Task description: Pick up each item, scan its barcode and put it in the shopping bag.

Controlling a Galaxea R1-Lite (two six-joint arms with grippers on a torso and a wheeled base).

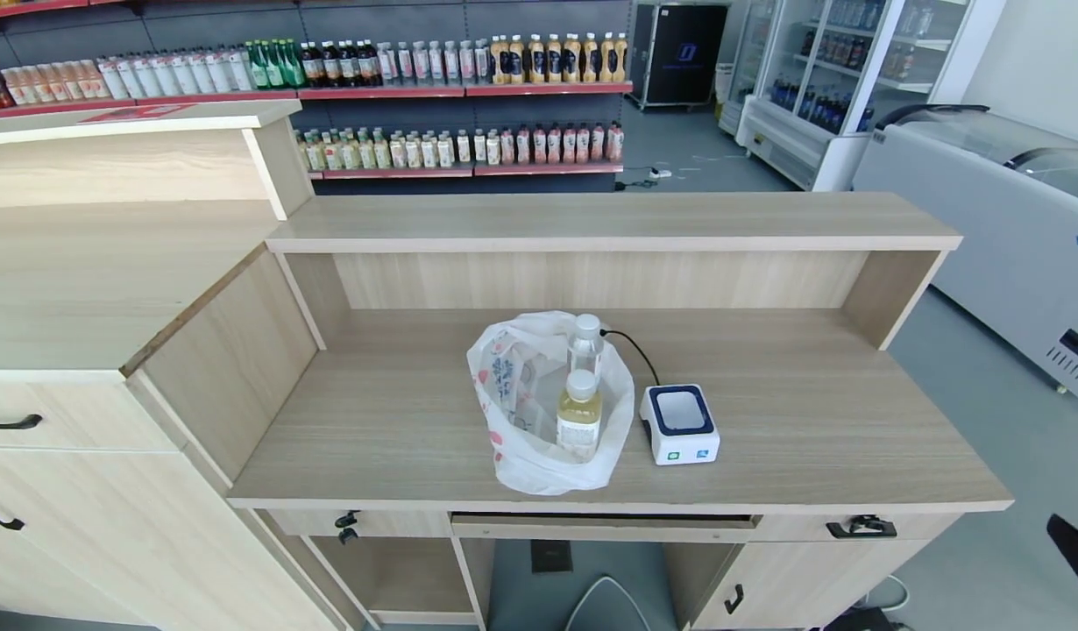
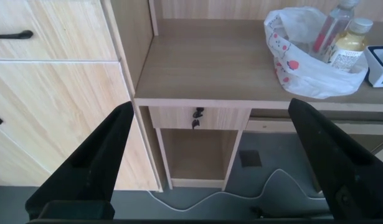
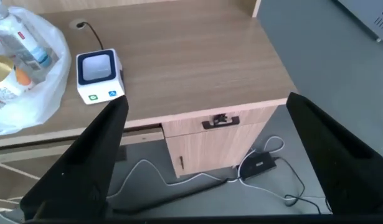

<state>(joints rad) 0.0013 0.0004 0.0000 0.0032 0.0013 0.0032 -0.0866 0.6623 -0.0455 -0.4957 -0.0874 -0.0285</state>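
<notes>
Yellow-drink bottle (image 1: 579, 412), clear bottle (image 1: 585, 343) behind it, both cap-up in shopping bag (image 1: 521, 464)

The head camera looks forward and down from high above the worktop (image 1: 811, 421), taking in its full width, with store shelves (image 1: 460, 88) far behind. The left wrist camera sits off the worktop's left front corner, a little above its surface, looking across between the spread fingers of the left pincer (image 2: 210, 106). The right wrist camera hangs off the right front, looking steeply down. All three share the shopping bag (image 1: 521, 464) and scanner (image 1: 679, 425).
</notes>
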